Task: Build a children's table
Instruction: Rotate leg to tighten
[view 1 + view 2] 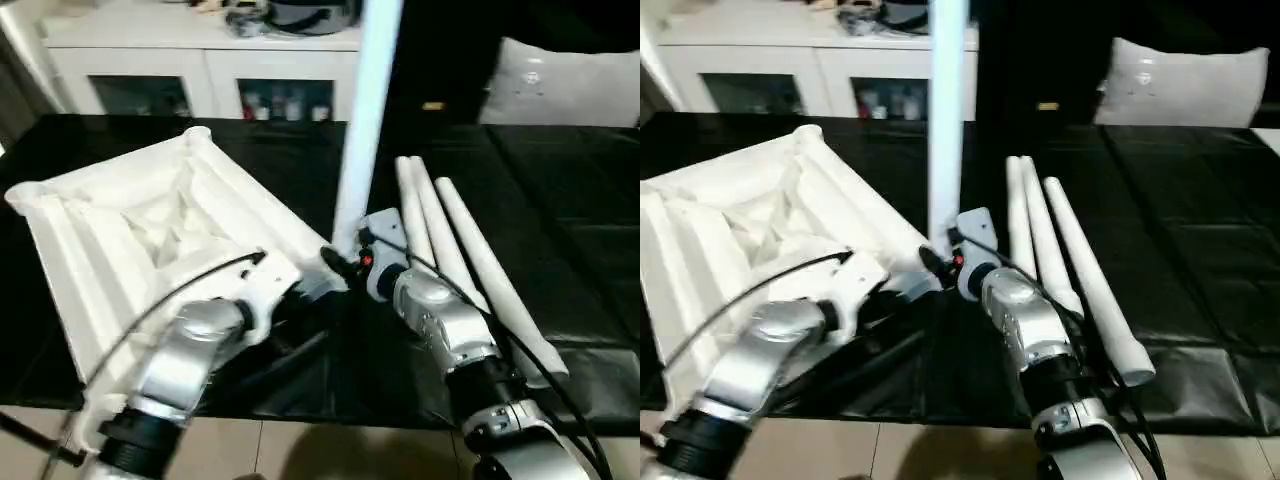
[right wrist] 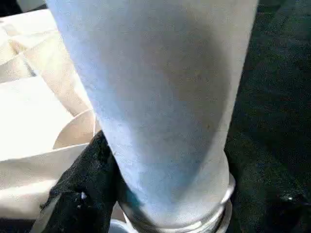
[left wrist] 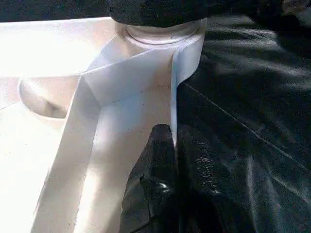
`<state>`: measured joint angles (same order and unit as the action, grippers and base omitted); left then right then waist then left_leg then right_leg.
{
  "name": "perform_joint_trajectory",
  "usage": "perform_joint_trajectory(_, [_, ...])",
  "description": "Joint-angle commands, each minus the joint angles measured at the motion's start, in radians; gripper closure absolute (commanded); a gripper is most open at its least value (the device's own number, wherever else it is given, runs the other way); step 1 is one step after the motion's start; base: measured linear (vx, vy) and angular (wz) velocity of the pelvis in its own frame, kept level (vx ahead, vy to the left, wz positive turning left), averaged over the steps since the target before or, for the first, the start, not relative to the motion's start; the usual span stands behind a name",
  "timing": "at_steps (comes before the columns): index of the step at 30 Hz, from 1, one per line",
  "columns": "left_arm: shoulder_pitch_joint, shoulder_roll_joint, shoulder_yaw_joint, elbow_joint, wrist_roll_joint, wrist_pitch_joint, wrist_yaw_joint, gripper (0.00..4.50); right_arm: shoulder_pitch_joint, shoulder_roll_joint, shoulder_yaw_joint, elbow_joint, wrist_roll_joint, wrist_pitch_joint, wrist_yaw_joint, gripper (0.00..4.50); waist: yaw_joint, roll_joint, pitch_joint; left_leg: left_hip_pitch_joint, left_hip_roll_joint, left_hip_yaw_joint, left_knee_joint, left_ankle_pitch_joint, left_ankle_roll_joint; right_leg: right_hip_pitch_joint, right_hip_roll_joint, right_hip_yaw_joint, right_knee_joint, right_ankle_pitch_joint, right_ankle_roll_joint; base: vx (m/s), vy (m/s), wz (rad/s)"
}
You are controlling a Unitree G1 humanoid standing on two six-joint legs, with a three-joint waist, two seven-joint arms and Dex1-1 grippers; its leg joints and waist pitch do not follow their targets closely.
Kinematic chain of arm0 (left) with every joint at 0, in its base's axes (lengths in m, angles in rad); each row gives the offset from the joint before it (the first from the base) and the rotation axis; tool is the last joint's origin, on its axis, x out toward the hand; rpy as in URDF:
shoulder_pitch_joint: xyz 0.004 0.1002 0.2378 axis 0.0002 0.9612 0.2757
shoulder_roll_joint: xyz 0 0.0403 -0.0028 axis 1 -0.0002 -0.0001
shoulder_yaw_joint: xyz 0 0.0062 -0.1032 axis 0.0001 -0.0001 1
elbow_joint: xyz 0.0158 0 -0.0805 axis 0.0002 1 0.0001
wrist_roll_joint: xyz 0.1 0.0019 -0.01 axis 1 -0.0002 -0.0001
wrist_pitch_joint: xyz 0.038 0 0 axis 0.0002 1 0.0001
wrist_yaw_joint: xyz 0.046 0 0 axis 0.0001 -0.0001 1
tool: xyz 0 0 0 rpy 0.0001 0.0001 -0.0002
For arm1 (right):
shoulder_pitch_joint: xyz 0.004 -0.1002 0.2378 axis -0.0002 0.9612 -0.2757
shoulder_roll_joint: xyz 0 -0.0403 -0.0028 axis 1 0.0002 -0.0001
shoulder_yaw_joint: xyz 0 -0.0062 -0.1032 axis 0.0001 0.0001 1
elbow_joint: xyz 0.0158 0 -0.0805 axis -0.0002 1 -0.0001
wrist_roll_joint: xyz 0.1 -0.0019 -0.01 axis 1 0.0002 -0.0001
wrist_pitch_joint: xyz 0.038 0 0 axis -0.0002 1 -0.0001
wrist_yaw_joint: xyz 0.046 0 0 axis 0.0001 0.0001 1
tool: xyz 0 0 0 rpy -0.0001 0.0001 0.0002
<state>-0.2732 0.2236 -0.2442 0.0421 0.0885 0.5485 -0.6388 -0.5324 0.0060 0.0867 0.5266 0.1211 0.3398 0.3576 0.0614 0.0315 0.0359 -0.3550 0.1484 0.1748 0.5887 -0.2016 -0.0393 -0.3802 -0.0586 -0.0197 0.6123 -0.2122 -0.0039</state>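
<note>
I'm seating the first leg (image 1: 362, 120) upright in the tabletop's (image 1: 120, 230) near corner socket: right hand (image 2: 160, 194) wraps it, left hand (image 3: 167, 160) pinches the rim. Next, press straight down.

1. The left arm (image 1: 185, 365) reaches forward and inward, its silver forearm angled toward the middle.
2. The left gripper (image 3: 172, 141) has its black fingers pinched together on a thin white edge.
3. The right arm (image 1: 450, 340) stretches forward.
4. The right gripper (image 1: 345, 262) has its fingers clasped around an upright white tube.
</note>
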Motion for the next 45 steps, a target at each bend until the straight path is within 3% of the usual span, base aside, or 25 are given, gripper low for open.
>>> perform_joint_trajectory(1, [-0.016, -0.043, -0.039, -0.034, -0.027, -0.019, 0.009, 4.50, 0.022, 0.034, 0.016, 0.093, 0.011, 0.043, -0.001, 1.43, 0.002, 0.005, -0.038, 0.002, 0.072, -0.036, -0.086, -0.274, -0.013, 0.020, -0.084, 0.045, -0.086, -0.251, -0.190, 0.000, 0.000, 0.00])
perform_joint_trajectory(4, [-0.036, -0.023, -0.052, -0.001, 0.008, -0.035, -0.011, 4.50, 0.013, 0.015, -0.012, 0.103, 0.028, 0.024, 0.006, 1.06, 0.003, 0.005, -0.039, 0.004, 0.072, -0.035, -0.086, -0.278, -0.009, 0.020, -0.084, 0.045, -0.087, -0.237, -0.195, 0.000, 0.000, 0.00])
perform_joint_trajectory(8, [-0.044, -0.006, -0.050, 0.029, 0.007, -0.047, -0.016, 4.50, 0.024, -0.014, 0.005, 0.077, 0.007, -0.022, 0.055, 0.67, 0.009, 0.005, -0.038, 0.003, 0.074, -0.034, -0.087, -0.281, -0.009, 0.020, -0.084, 0.043, -0.088, -0.237, -0.193, 0.000, 0.000, 0.00])
perform_joint_trajectory(11, [-0.054, 0.033, -0.046, 0.070, 0.012, -0.075, -0.030, 4.50, 0.050, -0.068, 0.017, 0.013, 0.012, -0.069, 0.152, 0.40, 0.020, 0.002, -0.038, 0.003, 0.074, -0.034, -0.087, -0.282, -0.006, 0.020, -0.085, 0.045, -0.089, -0.249, -0.180, 0.000, 0.000, 0.00])
perform_joint_trajectory(15, [-0.050, 0.100, -0.040, 0.096, 0.002, -0.146, -0.110, 4.50, 0.076, -0.178, 0.004, -0.071, 0.044, -0.097, 0.279, 0.07, 0.028, -0.001, -0.041, 0.000, 0.074, -0.033, -0.083, -0.235, 0.014, 0.027, -0.087, 0.045, -0.084, -0.195, -0.184, 0.000, 0.000, 0.00])
perform_joint_trajectory(20, [-0.037, 0.181, -0.064, 0.098, -0.008, -0.234, -0.216, 4.50, 0.097, -0.300, 0.020, -0.152, 0.059, -0.110, 0.442, 0.07, 0.030, 0.001, -0.049, -0.009, 0.073, -0.029, -0.068, -0.127, 0.068, 0.031, -0.082, 0.037, -0.068, -0.027, -0.222, 0.000, 0.000, 0.00])
perform_joint_trajectory(24, [-0.041, 0.237, -0.094, 0.113, -0.016, -0.288, -0.302, 4.50, 0.103, -0.366, 0.029, -0.187, 0.081, -0.109, 0.559, 0.07, 0.033, 0.002, -0.050, -0.006, 0.078, -0.027, -0.064, -0.121, 0.088, 0.032, -0.086, 0.033, -0.064, -0.014, -0.254, 0.000, 0.000, 0.00])
perform_joint_trajectory(27, [-0.058, 0.297, -0.129, 0.155, -0.009, -0.369, -0.396, 4.50, 0.095, -0.423, 0.074, -0.206, 0.076, -0.114, 0.666, 0.07, 0.038, 0.004, -0.048, -0.005, 0.079, -0.024, -0.063, -0.134, 0.090, 0.030, -0.084, 0.029, -0.065, -0.024, -0.262, 0.000, 0.000, 0.00])
perform_joint_trajectory(35, [-0.084, 0.339, -0.151, 0.172, -0.035, -0.444, -0.525, 4.50, 0.070, -0.434, 0.147, -0.185, 0.032, -0.156, 0.754, 0.07, 0.045, 0.003, -0.046, 0.000, 0.087, -0.025, -0.071, -0.175, 0.042, 0.030, -0.090, 0.026, -0.065, -0.095, -0.261, 0.000, 0.000, 0.00])
perform_joint_trajectory(36, [-0.086, 0.341, -0.153, 0.174, -0.037, -0.454, -0.532, 4.50, 0.069, -0.432, 0.152, -0.183, 0.033, -0.157, 0.762, 0.34, 0.046, 0.004, -0.048, 0.000, 0.088, -0.025, -0.069, -0.163, 0.043, 0.030, -0.090, 0.026, -0.062, -0.072, -0.263, 0.000, 0.000, 0.00])
perform_joint_trajectory(38, [-0.092, 0.345, -0.162, 0.178, -0.043, -0.471, -0.549, 4.50, 0.063, -0.423, 0.164, -0.169, 0.036, -0.155, 0.772, 0.42, 0.051, 0.001, -0.050, 0.000, 0.087, -0.023, -0.066, -0.141, 0.052, 0.031, -0.089, 0.026, -0.057, -0.031, -0.271, 0.000, 0.000, 0.00])
perform_joint_trajectory(45, [-0.093, 0.340, -0.161, 0.186, -0.056, -0.489, -0.589, 4.50, 0.059, -0.385, 0.170, -0.141, 0.064, -0.137, 0.801, 0.98, 0.052, -0.002, -0.049, -0.002, 0.087, -0.023, -0.067, -0.139, 0.052, 0.032, -0.091, 0.024, -0.056, -0.043, -0.271, 0.000, 0.000, 0.00])
